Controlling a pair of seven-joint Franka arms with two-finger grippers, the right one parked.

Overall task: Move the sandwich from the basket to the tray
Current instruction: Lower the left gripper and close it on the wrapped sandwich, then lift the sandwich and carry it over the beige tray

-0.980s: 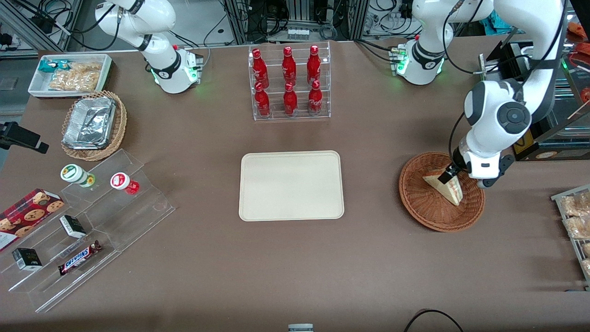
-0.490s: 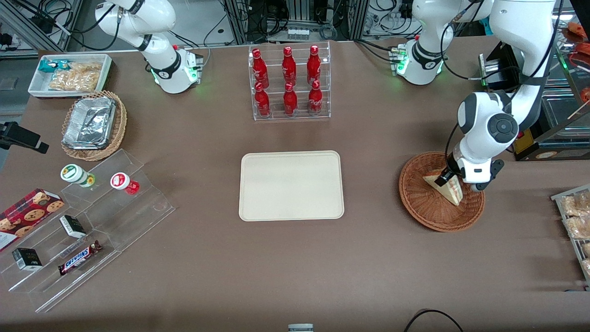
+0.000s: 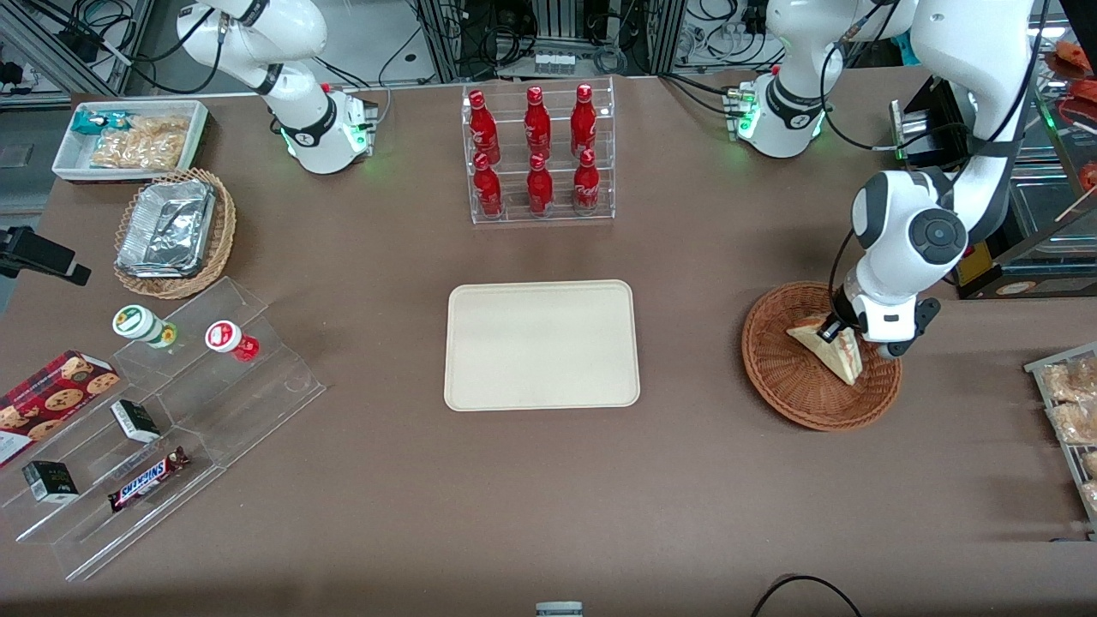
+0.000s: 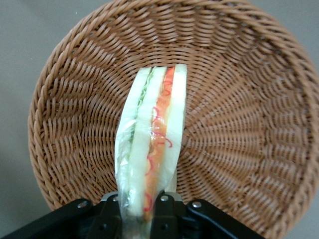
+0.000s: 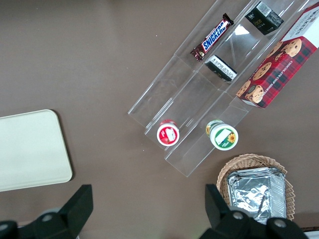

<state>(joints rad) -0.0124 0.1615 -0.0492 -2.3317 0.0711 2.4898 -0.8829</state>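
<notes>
Sandwich (image 3: 828, 350) wedge, wrapped in clear film, stood on edge inside the round reddish-brown wicker basket (image 3: 793, 394), which sat on the brown table (image 3: 514, 497) toward the working arm's end. The left arm's gripper (image 3: 833, 330) reached down into the basket, and its two fingers were clenched on one end of the sandwich, one on each bread face. The wrist view showed the sandwich (image 4: 152, 149) edge-on, with white bread, green, orange and red layers running away from the gripper (image 4: 142, 211) across the woven floor of the basket (image 4: 239, 124). Whether the sandwich touched the weave or hung just above it could not be told.

The cream-beige tray (image 3: 542, 344) lay flat near the middle of the table, well apart from the basket, with nothing on it. A clear rack of red bottles (image 3: 538, 154) stood farther from the front camera than the tray. Toward the parked arm's end sat a tan basket of foil containers (image 3: 171, 230) and a clear stepped stand with small snacks (image 3: 163, 428).
</notes>
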